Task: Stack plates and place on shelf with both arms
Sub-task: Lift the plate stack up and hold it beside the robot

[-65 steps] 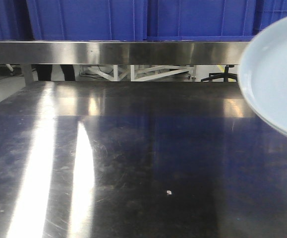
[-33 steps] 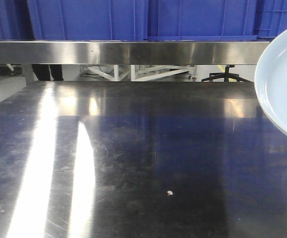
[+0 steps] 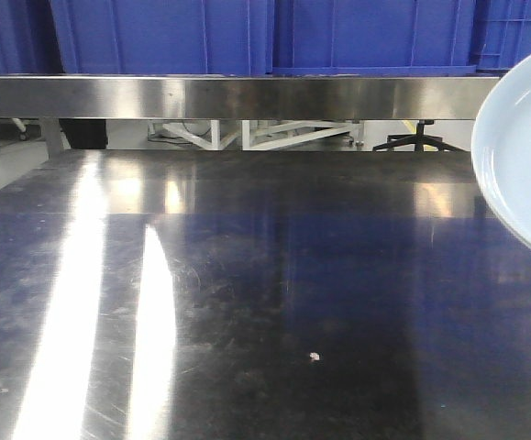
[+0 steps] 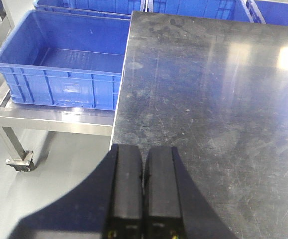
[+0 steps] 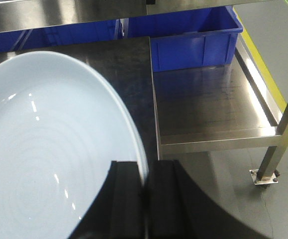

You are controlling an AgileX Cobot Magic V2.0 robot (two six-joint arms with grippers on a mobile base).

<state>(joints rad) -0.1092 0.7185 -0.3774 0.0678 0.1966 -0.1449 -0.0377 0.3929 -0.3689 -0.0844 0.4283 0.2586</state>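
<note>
A pale blue-white plate fills the left of the right wrist view, tilted and held off the steel table. My right gripper is shut on its rim. The same plate shows at the right edge of the front view, above the table. My left gripper is shut and empty, hovering over the table's left edge. Only one plate is visible. Neither gripper shows in the front view.
A steel shelf runs across the back above the table, with blue crates on it. A blue crate sits on a low steel rack left of the table. Another blue crate sits on a low rack to the right.
The plate has moved to the right in the front view, so less of it shows. It hardly moved over the last half second.
</note>
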